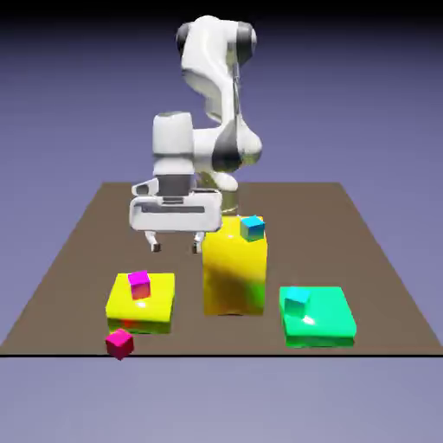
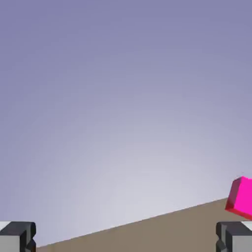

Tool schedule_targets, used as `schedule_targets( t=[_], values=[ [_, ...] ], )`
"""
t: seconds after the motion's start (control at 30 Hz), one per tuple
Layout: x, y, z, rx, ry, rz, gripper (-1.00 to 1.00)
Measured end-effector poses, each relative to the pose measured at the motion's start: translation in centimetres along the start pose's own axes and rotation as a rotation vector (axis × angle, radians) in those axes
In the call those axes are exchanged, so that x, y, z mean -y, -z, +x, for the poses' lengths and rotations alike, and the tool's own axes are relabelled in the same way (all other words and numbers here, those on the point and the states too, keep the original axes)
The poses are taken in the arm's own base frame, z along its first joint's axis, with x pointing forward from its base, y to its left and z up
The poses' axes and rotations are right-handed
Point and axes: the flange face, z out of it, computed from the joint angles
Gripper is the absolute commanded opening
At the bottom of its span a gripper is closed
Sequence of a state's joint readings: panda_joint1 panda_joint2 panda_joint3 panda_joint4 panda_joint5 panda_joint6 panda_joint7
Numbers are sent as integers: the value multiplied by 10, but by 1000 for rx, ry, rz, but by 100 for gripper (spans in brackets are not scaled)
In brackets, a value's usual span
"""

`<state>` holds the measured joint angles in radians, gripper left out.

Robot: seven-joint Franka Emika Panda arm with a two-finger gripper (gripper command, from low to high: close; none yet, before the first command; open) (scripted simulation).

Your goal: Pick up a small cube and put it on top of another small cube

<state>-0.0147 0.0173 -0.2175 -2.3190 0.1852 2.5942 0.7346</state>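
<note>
So we're at the reaching stage: nothing's been picked up, and the gripper point(image 1: 176, 247) hangs above the table point(image 1: 374, 260), fingers spread as wide as they go and nothing between them. The red cube point(image 1: 119, 344) is what it needs to grab, down at the near edge on the exterior view's left, just in front of the yellow slab point(image 1: 141, 326). Can't tell if it touches that slab. The magenta cube point(image 1: 139, 285) sits on top of the slab, so I'd call that the landing spot. Next move, imo: bring the hand toward the near left, line the fingers up on either side of the red cube, drop straight down and close. Then it has to lift enough to clear the slab and the magenta cube before setting down. The hand view has a pink-red cube point(image 2: 242, 198) cut off at its right border, can't say for sure which one, so the aim looks well off centre to me. I'd worry about a finger bumping the slab, or nudging the red cube off the edge. As for the surface, it's a flat brown top, with a tall yellow block point(image 1: 234, 281) in the middle carrying a blue cube point(image 1: 252, 228), and a green slab point(image 1: 332, 319) at the near right with a cyan cube point(image 1: 297, 301) on it. Room's just a plain blue-violet backdrop point(image 1: 346, 104), darker up top.
</note>
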Motion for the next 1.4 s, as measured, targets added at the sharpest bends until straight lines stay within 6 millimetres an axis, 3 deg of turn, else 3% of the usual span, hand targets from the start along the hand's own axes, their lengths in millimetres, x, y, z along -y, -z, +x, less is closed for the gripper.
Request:
schedule_targets(
  t=[0.23, 0.53, 0.63, 0.67, 0.73, 0.77, 0.83, 0.93, 1.17, 1.4],
  values=[
    [-13, -67, 58, 116, -137, -166, 0],
    [-50, -152, 120, 238, -290, -371, 0],
    [-64, -178, 135, 273, -329, -435, 0],
    [-64, -178, 135, 273, -329, -435, 0],
    [-80, -223, 123, 273, -328, -435, 0],
    [-87, -241, 117, 273, -329, -435, -100],
    [-87, -241, 117, 273, -329, -435, -100],
    [-63, -176, 134, 273, -323, -434, -100],
    [-65, -89, 105, 252, -80, -461, -100],
    [-87, -28, 66, 279, 164, -465, -100]
  ],
)
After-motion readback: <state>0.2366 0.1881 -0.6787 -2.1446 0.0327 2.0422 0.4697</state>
